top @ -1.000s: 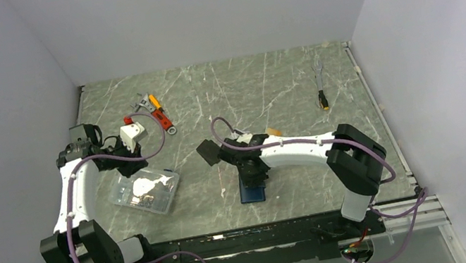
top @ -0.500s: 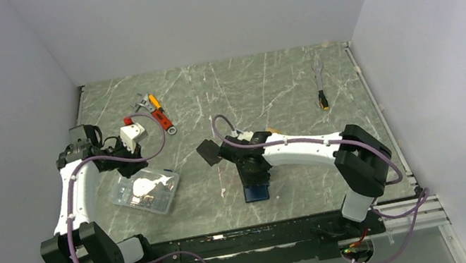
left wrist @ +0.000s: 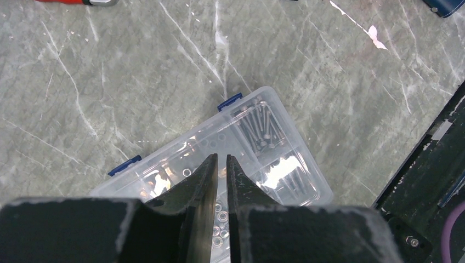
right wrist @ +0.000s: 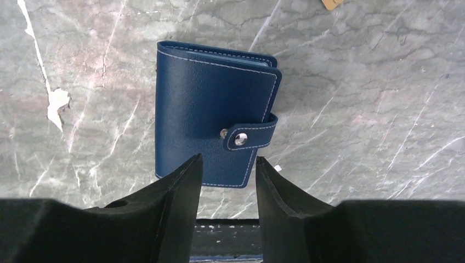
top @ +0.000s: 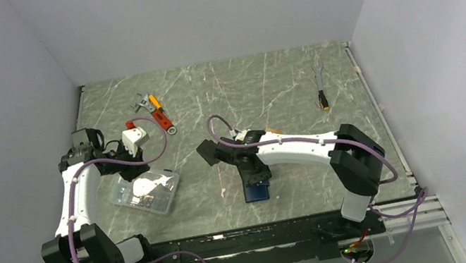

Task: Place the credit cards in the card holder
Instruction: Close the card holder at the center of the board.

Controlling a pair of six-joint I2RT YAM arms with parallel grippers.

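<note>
The card holder (right wrist: 211, 129) lies closed but unsnapped on the table (top: 280, 88), directly below the right gripper (right wrist: 225, 164) — jaws parted, empty. The left gripper (left wrist: 219, 164), jaws nearly together and empty, hangs over a clear parts box (left wrist: 263, 142). A wrench (top: 162, 117) lies farther back.

Place: we take this for a lab test cell, not a home or shop.
Walls: we see plain pale panels (top: 209, 7) boxing in three sides.
Surface: a green marbled table (top: 266, 90), scuffed and scratched.
Rig: two arms bolted to a black base rail (top: 248, 240), purple cables looping loose.
Clutter: we spot hand tools (top: 155, 112) and a clear parts box (left wrist: 257, 148) of screws.
</note>
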